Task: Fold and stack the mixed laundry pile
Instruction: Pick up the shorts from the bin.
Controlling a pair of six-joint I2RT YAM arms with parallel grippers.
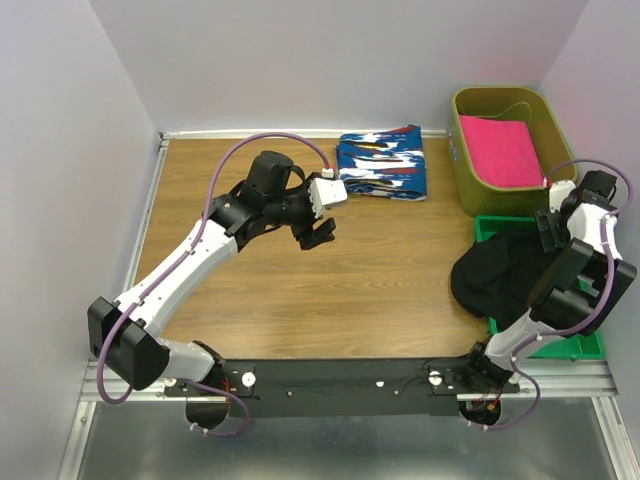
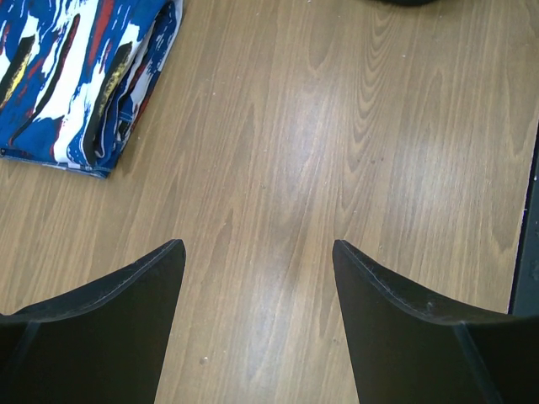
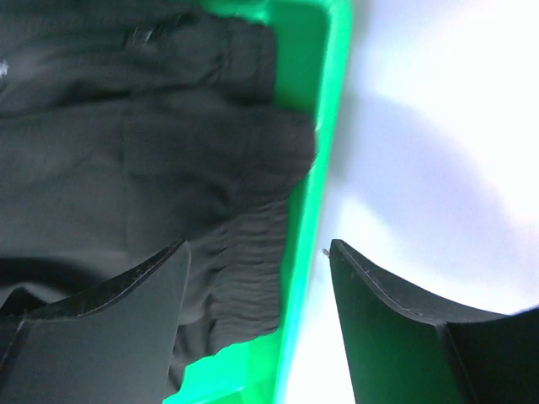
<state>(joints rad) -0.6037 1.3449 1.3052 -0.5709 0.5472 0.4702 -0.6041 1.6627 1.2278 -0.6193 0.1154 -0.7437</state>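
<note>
the right claw hangs released, black garment below-left of it, green bin wall under its gap; closing here could pinch plastic. left claw released too.

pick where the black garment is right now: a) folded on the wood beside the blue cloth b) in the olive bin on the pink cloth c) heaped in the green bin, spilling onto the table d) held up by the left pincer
C: the black garment lies bunched over the green bin, its left edge hanging onto the table, well away from the folded blue cloth.
</note>
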